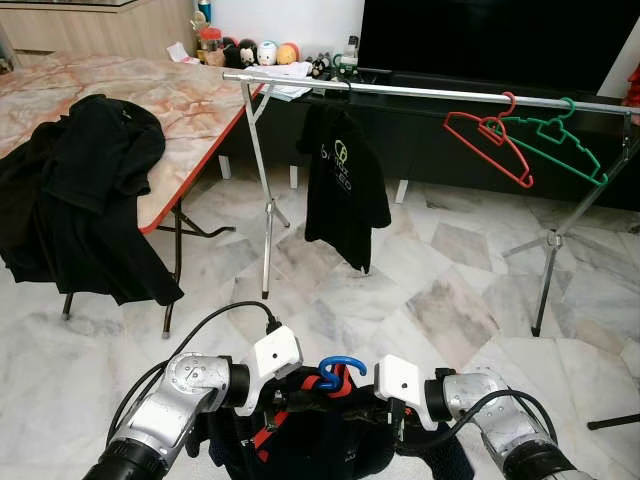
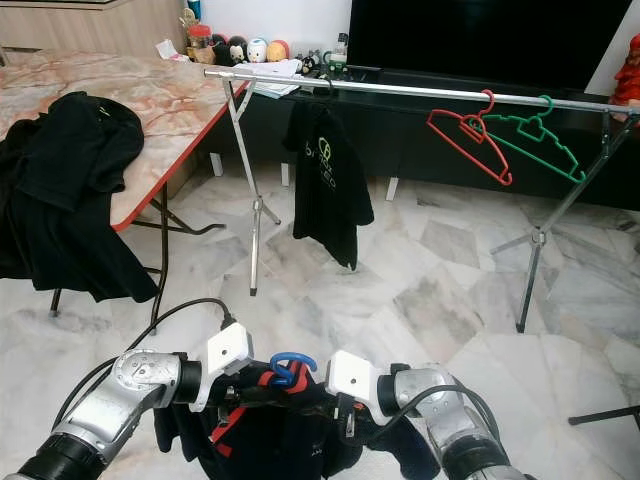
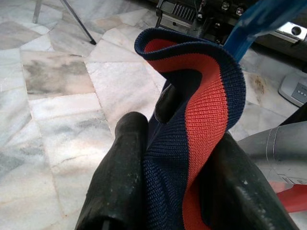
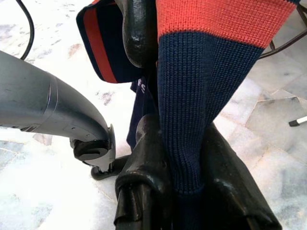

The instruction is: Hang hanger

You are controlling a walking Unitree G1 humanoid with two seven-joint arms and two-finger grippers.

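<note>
Your left gripper [image 3: 163, 191] and right gripper [image 4: 184, 191] both clamped on the navy-and-red shirt [image 4: 192, 86], blue hanger [image 1: 334, 372] hooked up between them, held low, well short of the rail [image 1: 420, 91].

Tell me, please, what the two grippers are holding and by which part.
Both hold a navy garment with an orange-red stripe on a blue hanger: left gripper and right gripper each pinch its ribbed knit edge.

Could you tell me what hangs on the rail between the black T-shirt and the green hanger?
In the left eye view, one empty red hanger hangs on the rail between the black T-shirt and the green hanger, right beside the green one.
</note>
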